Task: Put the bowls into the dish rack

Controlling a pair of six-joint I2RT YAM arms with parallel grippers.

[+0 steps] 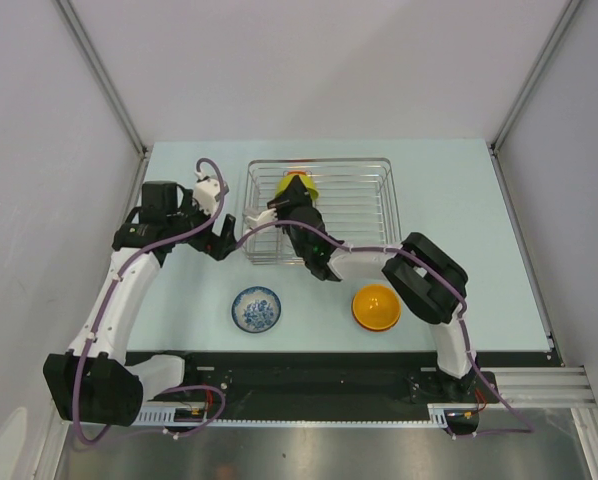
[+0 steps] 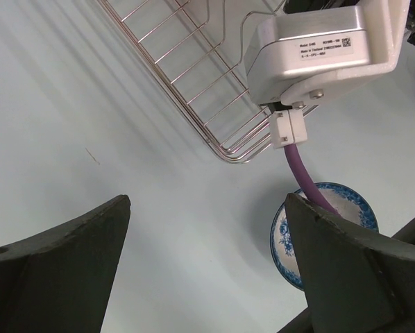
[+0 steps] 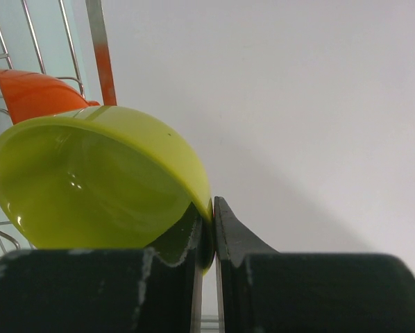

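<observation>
Right gripper (image 3: 213, 208): nearly closed, its two fingers pinching the rim of the yellow-green bowl (image 3: 96, 180).
Yellow-green bowl: held tipped on its edge with the hollow facing the wrist camera, over the back-left part of the dish rack (image 1: 364, 215). It is hard to tell from these views whether it touches the wires.
Racked orange bowl (image 3: 41, 94): just behind the yellow-green bowl, by the dish rack's back wall. Only part of it shows.
Dish rack: a silver wire basket with raised sides, standing on the pale blue surface (image 1: 479, 220). The right arm reaches into it from the front.
Left gripper (image 2: 207, 208): jaws spread wide and holding nothing, hovering above the surface just outside the dish rack's front-left corner.
Blue-patterned bowl (image 1: 256, 308): on the surface in front of the dish rack's front-left corner, open side up, apart from the wires.
Loose orange bowl (image 1: 375, 306): on the surface in front of the dish rack's front-right corner, well apart from the blue-patterned bowl.
</observation>
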